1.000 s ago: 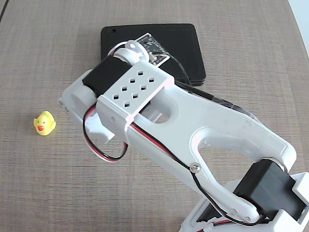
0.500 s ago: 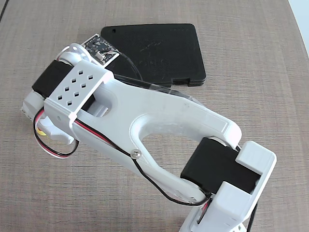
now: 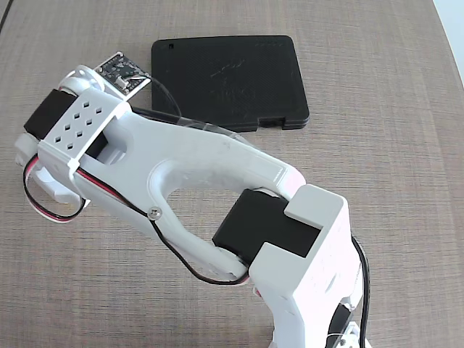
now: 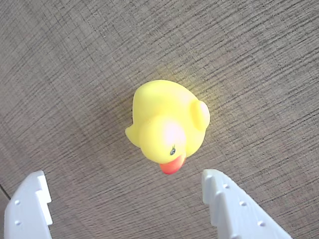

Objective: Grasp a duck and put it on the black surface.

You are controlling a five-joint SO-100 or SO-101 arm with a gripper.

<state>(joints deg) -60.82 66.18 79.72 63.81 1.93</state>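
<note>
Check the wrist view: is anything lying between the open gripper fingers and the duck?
Nothing. In the wrist view only bare woodgrain table separates the gripper from the duck.

I am looking at a table (image 3: 377, 217) with a grey-brown woven-grain top, and it is carrying only a couple of things. The black surface (image 3: 228, 80) is lying flat on it toward the far side in the fixed view (its notched edge is facing the near side). In the wrist view the duck (image 4: 167, 124) is sitting directly on the same grained top, beak pointing toward the bottom of that picture, casting a soft shadow to its left.
</note>
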